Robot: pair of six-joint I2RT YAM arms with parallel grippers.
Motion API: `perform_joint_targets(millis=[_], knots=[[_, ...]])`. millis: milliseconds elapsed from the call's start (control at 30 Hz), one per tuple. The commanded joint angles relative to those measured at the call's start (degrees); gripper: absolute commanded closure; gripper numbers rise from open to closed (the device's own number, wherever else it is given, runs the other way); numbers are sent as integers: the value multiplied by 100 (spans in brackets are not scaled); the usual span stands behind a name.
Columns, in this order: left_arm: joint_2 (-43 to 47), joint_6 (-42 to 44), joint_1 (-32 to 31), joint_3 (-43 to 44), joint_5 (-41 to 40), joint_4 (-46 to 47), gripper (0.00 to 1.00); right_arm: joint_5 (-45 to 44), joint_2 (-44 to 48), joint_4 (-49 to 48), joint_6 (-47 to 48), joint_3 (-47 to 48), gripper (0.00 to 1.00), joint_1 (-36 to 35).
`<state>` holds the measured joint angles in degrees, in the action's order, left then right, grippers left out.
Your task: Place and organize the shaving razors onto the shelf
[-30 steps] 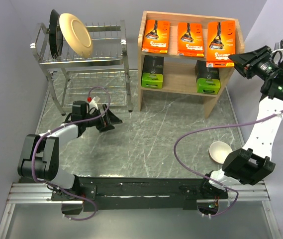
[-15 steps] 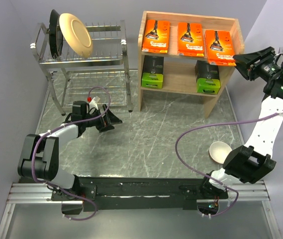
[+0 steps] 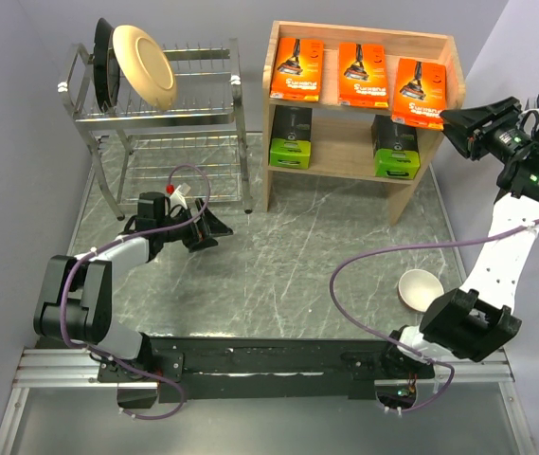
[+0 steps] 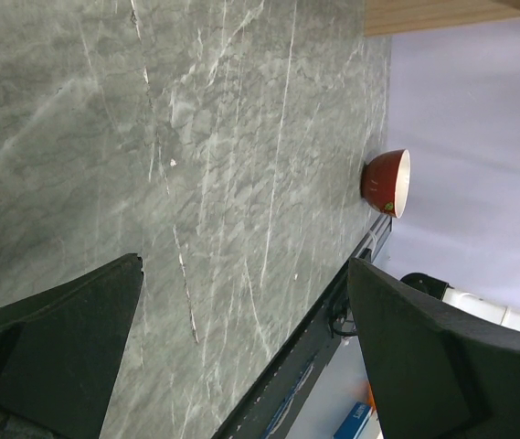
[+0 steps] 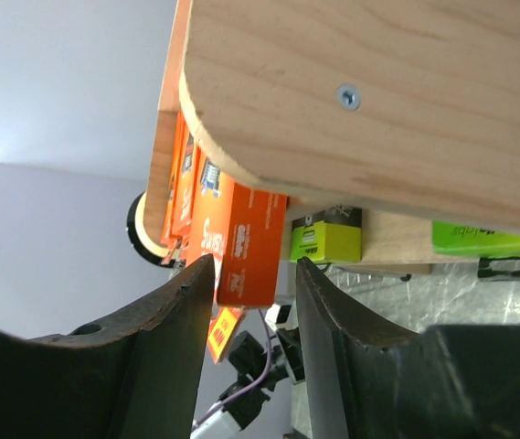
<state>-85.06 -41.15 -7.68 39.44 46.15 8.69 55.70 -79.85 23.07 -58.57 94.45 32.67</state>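
1. The shelf [image 3: 345, 157] holds all five razors: three orange packs on the top tier and two black packs [image 3: 291, 137] on the lower one. Judging by that, only tidying is left.
2. The right gripper [image 3: 447, 120] hovers at the shelf's right front corner with its jaws partway apart. In the wrist view the right pack [image 3: 419, 92] shows in the gap between the fingers. Whether they touch it cannot be told.
3. The left gripper [image 3: 210, 227] sits low over the table, jaws wide and holding nothing. It has no part in this step.
4. The right pack lies lower than the middle pack [image 3: 362, 74] and the left pack [image 3: 297, 68]. It is skewed, and its bottom end pokes past the tier's front edge. A good finish slides it back and squares it with the row.
5. The push should be light and run along the pack's length. A sideways shove could knock the middle pack. The fingers should also keep clear of the side panel when they pull away.
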Motion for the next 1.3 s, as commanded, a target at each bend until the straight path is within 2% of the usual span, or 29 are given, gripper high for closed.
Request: perform_joint_targets(millis=[0,433,733,900,1267], knots=[[24,98,12,11,-36,159,0,178,207,-321,-164,29,51,21],[24,54,12,-77,-45,265,1,222,497,-189,-137,-322,57,-93],[15,142,12,-59,-89,160,1,231,287,-514,-340,-112,72,-155],[15,230,12,-42,-98,72,1,213,137,-707,-454,-24,85,-146],[-20,291,12,20,-115,10,1,20,-57,-944,-674,-76,87,82]])
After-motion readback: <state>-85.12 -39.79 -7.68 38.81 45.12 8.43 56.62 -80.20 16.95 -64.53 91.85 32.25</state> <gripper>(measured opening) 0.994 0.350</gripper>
